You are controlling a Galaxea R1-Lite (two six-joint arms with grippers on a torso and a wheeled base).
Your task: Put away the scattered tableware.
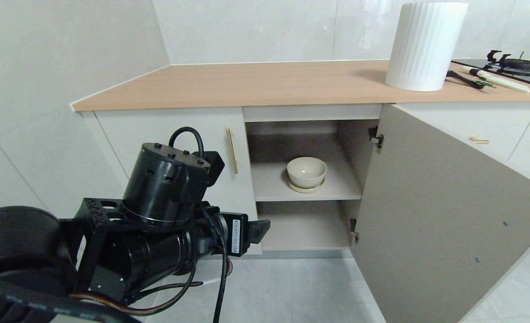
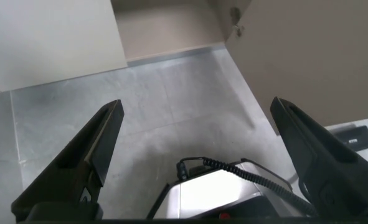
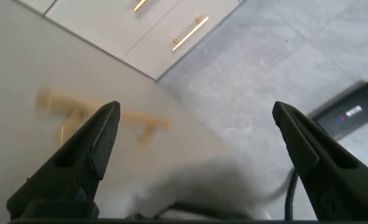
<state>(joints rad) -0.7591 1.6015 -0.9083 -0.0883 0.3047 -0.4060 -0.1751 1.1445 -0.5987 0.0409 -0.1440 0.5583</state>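
Head view: bowl (image 1: pixel 306 171) upright (mouth up) on saucer (image 1: pixel 306 188), cupboard shelf (image 1: pixel 271 185).

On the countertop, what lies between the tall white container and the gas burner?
Head view: long utensils lie on the countertop between the white container and the gas burner, one black-handled, one cream.

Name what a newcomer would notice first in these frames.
The grey cabinet door stands wide open on the right, and inside a cream round bowl sits on a pale saucer on the shelf. Next comes the tall white ribbed cylinder standing on the wooden countertop above, with a black gas hob at the far right.
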